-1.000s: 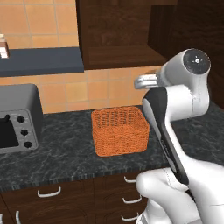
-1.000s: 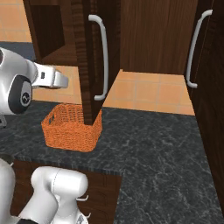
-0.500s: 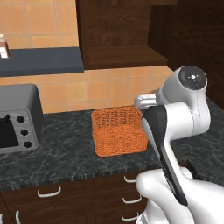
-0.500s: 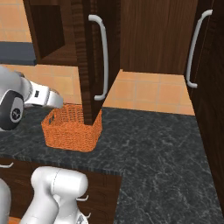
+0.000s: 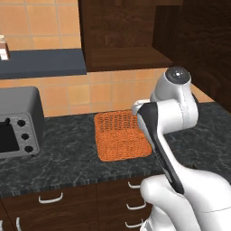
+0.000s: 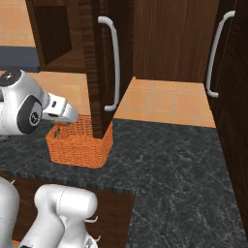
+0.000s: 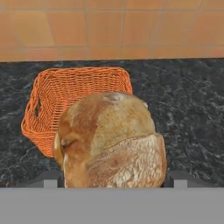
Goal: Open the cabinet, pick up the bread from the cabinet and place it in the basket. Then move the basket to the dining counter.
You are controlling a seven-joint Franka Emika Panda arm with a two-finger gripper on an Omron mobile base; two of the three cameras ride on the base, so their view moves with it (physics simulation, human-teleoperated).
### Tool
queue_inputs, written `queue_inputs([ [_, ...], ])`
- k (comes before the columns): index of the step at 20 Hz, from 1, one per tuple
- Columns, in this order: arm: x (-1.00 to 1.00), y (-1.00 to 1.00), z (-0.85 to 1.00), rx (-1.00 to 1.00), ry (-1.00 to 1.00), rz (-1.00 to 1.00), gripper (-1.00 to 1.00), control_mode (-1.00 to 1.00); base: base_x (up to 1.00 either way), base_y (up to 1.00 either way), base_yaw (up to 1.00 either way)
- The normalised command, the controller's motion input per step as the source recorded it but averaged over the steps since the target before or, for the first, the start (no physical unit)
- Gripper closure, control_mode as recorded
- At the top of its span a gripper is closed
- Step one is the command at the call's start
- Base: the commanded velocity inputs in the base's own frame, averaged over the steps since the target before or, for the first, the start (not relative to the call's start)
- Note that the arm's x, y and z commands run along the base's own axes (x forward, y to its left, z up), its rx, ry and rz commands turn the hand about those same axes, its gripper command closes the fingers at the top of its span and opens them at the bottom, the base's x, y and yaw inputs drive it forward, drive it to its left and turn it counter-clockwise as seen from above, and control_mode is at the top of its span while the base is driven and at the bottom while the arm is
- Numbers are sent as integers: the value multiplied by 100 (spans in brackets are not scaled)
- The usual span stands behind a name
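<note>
Dark speckled countertop [image 5: 67, 167] is seen under the orange basket [image 5: 121, 140], which stands below the opened cabinet [image 6: 99, 68]. In the hand view the bread [image 7: 110, 142] is clamped between the gripper [image 7: 111, 177] fingers, held above the counter. The basket [image 7: 65, 98] lies ahead and slightly left of it.

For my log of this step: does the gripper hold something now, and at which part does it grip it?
Yes, the bread, held above the counter. It appears gripped at its lower sides, but the loaf hides the fingertips, so the exact contact cannot be told.
</note>
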Motion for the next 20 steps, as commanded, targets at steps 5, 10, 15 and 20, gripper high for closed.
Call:
queue_inputs([
  [5, 46, 38, -95, 0, 8, 4, 100, -100, 0, 0, 0],
  [10, 96, 16, -44, 2, 2, 5, 100, -100, 0, 0, 0],
  [15, 94, 5, -38, 0, 6, 8, 100, -100, 0, 0, 0],
  [20, 54, 18, -51, 0, 6, 7, 100, -100, 0, 0, 0],
])
